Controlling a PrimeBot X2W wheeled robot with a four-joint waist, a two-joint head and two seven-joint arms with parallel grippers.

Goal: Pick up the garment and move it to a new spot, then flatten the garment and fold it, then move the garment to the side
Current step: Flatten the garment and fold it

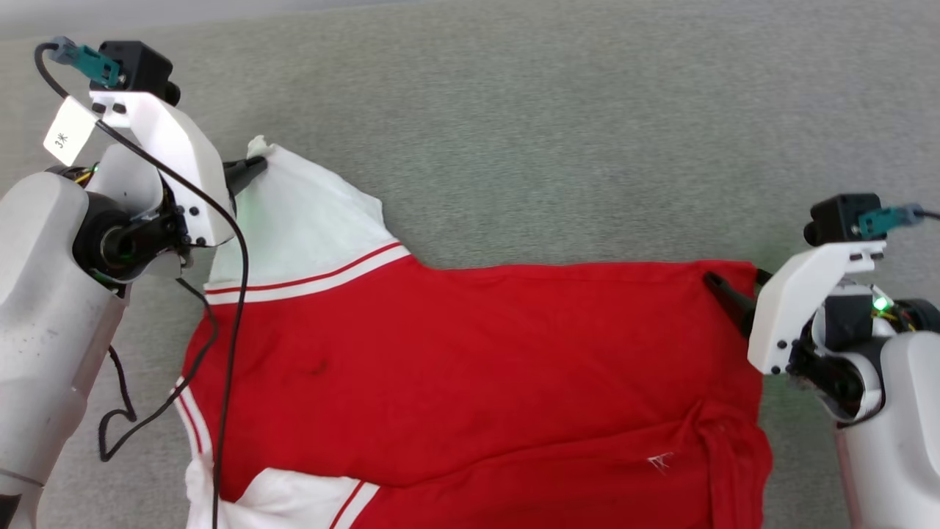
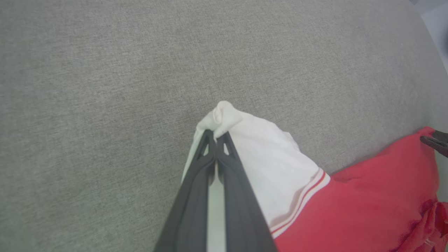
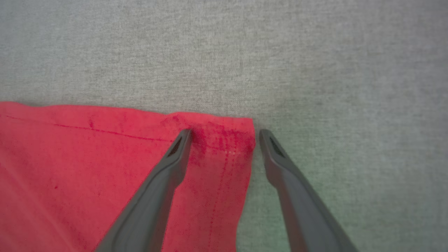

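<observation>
The garment (image 1: pixel 470 367), a bright red shirt with white sleeve ends and striped trim, lies spread on the grey cloth surface. My left gripper (image 1: pixel 253 167) is shut on the tip of the white sleeve (image 2: pixel 252 147) at the upper left; in the left wrist view its two fingers (image 2: pixel 217 138) pinch the bunched cloth. My right gripper (image 3: pixel 224 134) stands open over the red hem corner (image 3: pixel 227 140) at the far right, one finger on the cloth and one just off its edge. A second white sleeve (image 1: pixel 294 499) lies at the bottom left.
Grey fabric surface (image 1: pixel 551 132) stretches bare beyond the shirt's far edge. A black cable (image 1: pixel 235 294) from my left arm hangs across the shirt's left side. The surface's curved edge (image 2: pixel 434 35) shows at the top right of the left wrist view.
</observation>
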